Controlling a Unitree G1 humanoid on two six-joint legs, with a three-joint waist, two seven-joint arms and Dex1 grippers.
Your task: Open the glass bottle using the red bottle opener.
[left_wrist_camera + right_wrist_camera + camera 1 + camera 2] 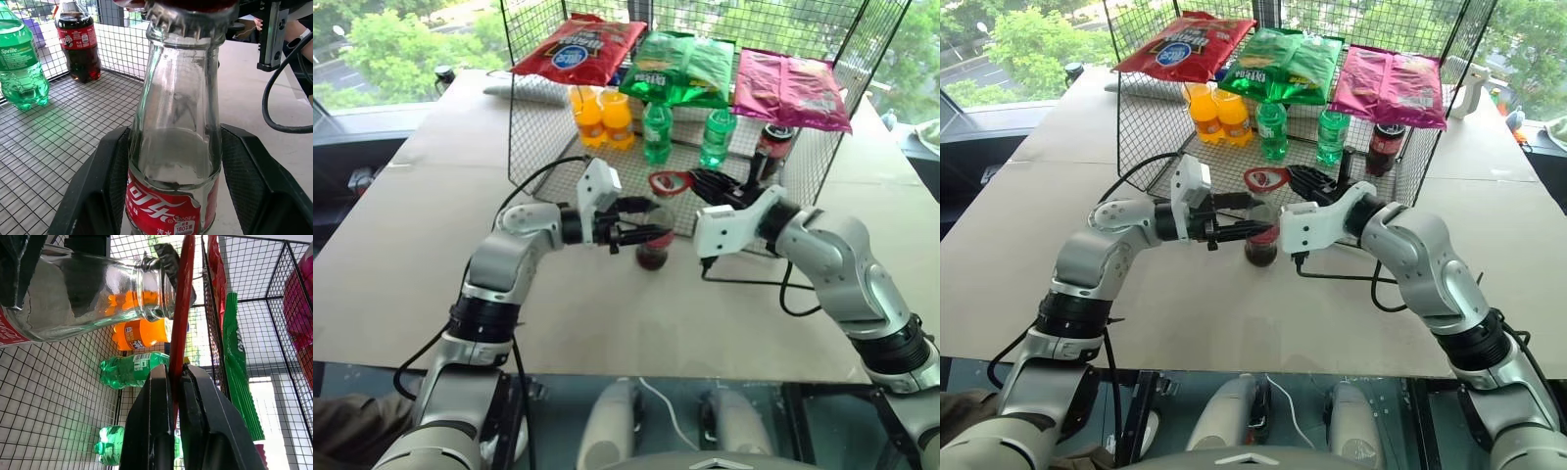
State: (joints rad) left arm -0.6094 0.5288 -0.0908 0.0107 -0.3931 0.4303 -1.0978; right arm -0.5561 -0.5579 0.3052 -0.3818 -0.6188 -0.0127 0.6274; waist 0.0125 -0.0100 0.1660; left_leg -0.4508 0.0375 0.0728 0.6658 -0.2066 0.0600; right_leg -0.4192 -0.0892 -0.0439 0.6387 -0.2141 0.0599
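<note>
The glass bottle (654, 247) stands on the table just in front of the wire basket, with dark cola low inside and a red label. My left gripper (641, 235) reaches in from the left and is shut on the bottle's body. The left wrist view shows its two black fingers (100, 188) pressed to both sides of the bottle (173, 147). My right gripper (710, 184) is shut on the handle of the red bottle opener (671, 183). The opener's ring head sits over the bottle's cap (181, 19). In the right wrist view the opener (183, 308) is seen edge-on against the cap (166, 262).
The wire basket (548, 147) behind holds two orange bottles (602, 117), two green bottles (658, 132) and a squat dark bottle (771, 145). Snack bags (680, 67) lie on its top. A black cable (783, 289) trails on the table by my right arm.
</note>
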